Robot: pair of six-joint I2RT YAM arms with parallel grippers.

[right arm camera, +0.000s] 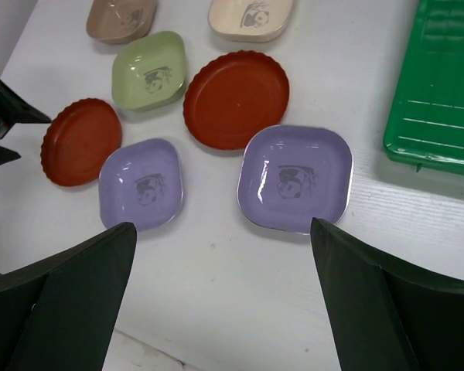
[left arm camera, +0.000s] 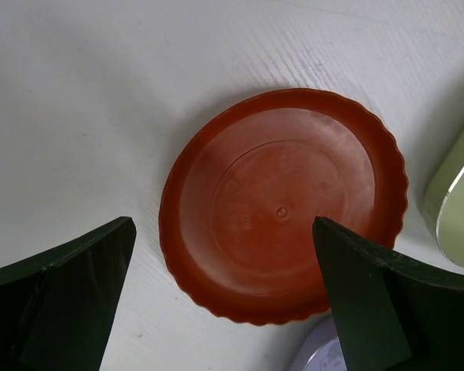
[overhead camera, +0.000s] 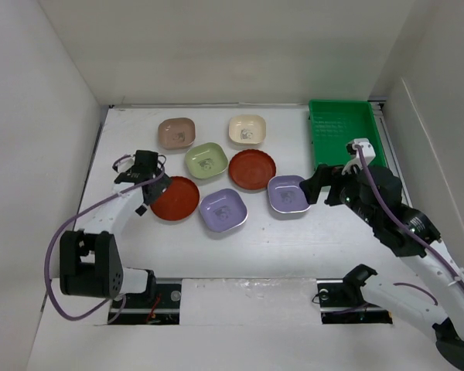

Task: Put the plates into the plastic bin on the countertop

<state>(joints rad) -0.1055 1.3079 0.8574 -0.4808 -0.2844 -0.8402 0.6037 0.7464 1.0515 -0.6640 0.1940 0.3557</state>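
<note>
Seven plates lie on the white countertop (overhead camera: 240,247): tan-pink (overhead camera: 176,133), cream (overhead camera: 247,129), light green (overhead camera: 206,161), two round red-brown (overhead camera: 252,169) (overhead camera: 175,198) and two lavender (overhead camera: 223,209) (overhead camera: 288,193). The green plastic bin (overhead camera: 345,133) stands empty at the back right. My left gripper (overhead camera: 155,188) is open at the left edge of the left red-brown plate (left arm camera: 282,205), its jaws spread wide over it. My right gripper (overhead camera: 319,185) is open and empty just right of the right lavender plate (right arm camera: 295,178).
White walls enclose the countertop on the left, back and right. The bin's near wall (right arm camera: 429,154) is close to my right gripper. The left arm's purple cable (overhead camera: 69,232) loops near the left wall.
</note>
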